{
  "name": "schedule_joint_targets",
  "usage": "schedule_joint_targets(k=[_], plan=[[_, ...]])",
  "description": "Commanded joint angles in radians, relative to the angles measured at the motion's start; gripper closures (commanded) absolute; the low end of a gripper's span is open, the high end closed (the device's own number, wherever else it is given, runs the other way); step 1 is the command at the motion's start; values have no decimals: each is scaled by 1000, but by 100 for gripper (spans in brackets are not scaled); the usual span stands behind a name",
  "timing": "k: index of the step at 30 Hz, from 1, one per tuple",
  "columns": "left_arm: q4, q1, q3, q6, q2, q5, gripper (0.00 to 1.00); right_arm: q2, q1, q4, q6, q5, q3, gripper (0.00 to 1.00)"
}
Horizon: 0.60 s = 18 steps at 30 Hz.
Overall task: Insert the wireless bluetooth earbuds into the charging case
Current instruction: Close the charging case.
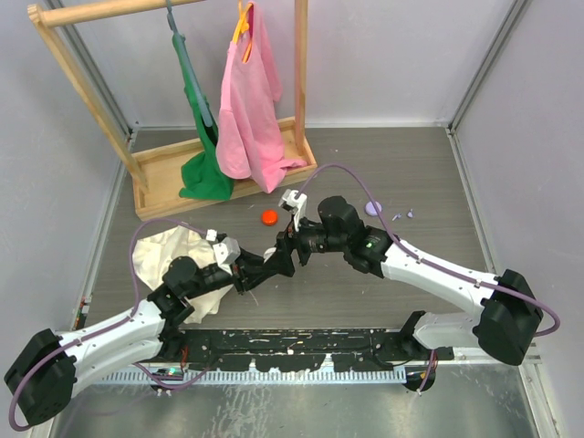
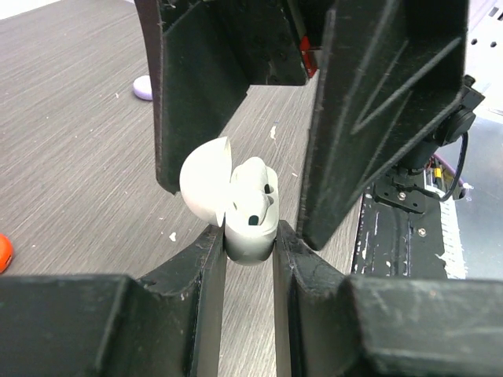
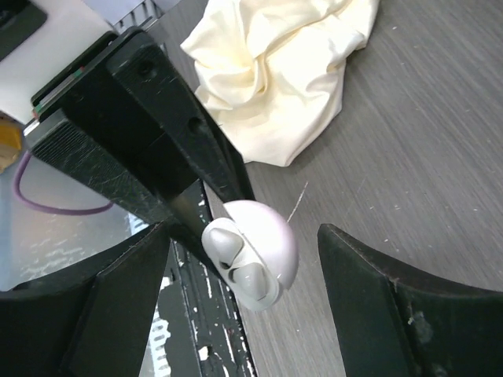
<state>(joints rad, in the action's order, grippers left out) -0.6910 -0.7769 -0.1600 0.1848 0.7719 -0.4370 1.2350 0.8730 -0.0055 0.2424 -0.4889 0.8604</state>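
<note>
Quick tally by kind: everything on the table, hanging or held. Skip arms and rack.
Hanging garments: 2, the green garment and the pink garment
cream cloth: 1
red-orange cap: 1
lavender disc: 1
charging case, open, gripped by the left hand: 1
earbuds seated in it: 2
Total: 8, leaving out the tiny bits beside the disc.

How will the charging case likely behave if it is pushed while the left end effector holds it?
The charging case looks smooth and rounded, so it may slip or twist in the left end effector. Its open lid could probably swing shut if pushed. It looks small, so it is likely light.
</note>
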Motion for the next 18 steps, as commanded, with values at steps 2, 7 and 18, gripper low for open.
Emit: schedule_joint_targets(k=[2, 7, 18], plan=[[-59, 0, -35, -23, -16, 21, 100, -29, -3, 28, -7, -85, 45, 18], [-52, 1, -39, -22, -11, 27, 100, -57, -5, 28, -15, -92, 34, 19], [-44, 1, -47, -20, 7, 31, 100, -120, -6, 32, -27, -80, 9, 18]])
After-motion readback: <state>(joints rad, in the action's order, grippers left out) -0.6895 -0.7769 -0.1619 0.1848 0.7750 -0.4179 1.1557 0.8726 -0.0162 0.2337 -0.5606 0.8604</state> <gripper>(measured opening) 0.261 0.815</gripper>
